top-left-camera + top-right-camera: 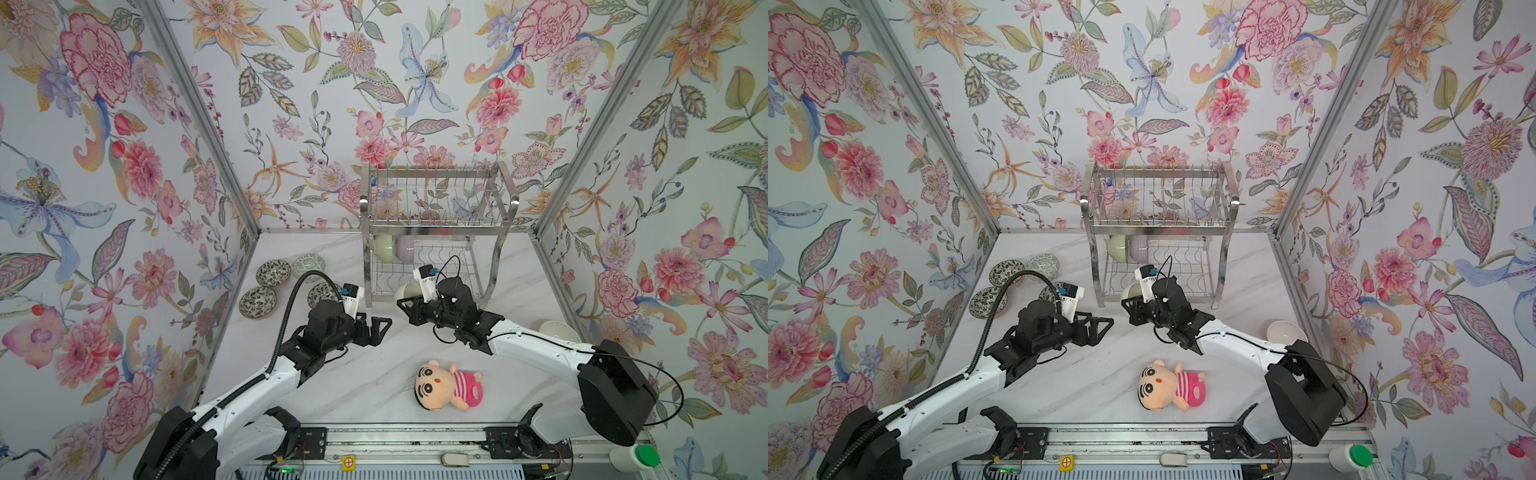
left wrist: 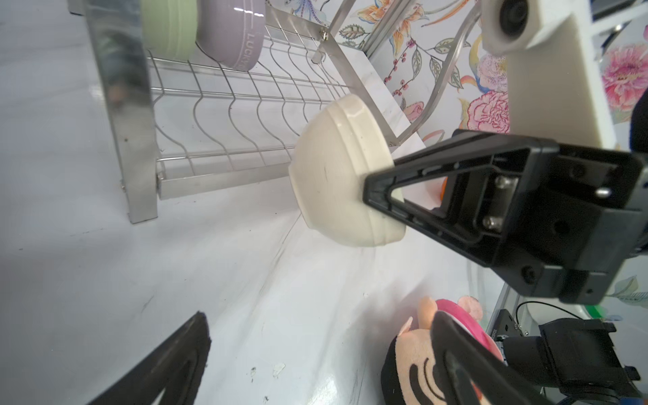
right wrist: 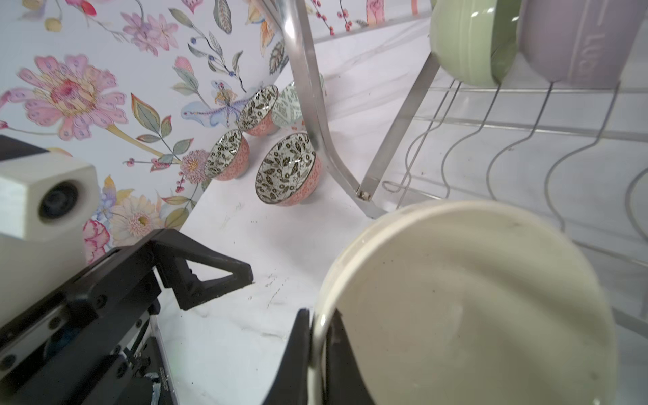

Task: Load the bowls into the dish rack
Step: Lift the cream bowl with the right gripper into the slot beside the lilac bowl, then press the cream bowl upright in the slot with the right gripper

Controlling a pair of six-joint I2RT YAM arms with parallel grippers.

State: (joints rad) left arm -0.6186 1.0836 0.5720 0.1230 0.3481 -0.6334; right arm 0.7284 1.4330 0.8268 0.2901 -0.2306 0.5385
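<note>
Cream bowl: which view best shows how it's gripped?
The right wrist view: the cream bowl has its rim pinched in the right gripper, close up. The left wrist view shows its outside with one finger across the rim. Both top views show only a sliver beside the gripper.

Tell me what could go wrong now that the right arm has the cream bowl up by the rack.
1. The right end effector pinches only the rim of the cream bowl, so the bowl may pivot or slip out.
2. Going into the lower tier of the dish rack, it could knock the lavender bowl standing there or catch on the rack.
3. The open left end effector sits close, so the arms might clash.
</note>
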